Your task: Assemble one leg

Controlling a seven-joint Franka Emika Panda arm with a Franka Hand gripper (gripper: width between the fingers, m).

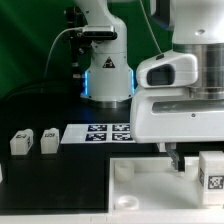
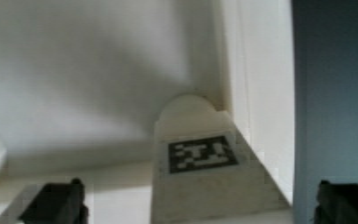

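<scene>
Jaws wide open, the two-finger gripper (image 1: 178,160) hung by the small white plastic leg (image 1: 213,172) at its four o'clock, and probably needed lining up before squeezing.

A small white leg (image 1: 213,170) stands at the exterior view's right edge, its square black-and-white tag facing the camera. A second leg (image 1: 47,138) and a third leg (image 1: 20,142) sit close together at far left.

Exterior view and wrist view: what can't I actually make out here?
- Exterior view: the small white plastic leg with a square tag is cut off by the picture's right edge.
- Exterior view: the end effector shows little of its fingers; one is past the picture's right edge.
- Wrist view: the black-and-white square tag is too blurred to read.
</scene>
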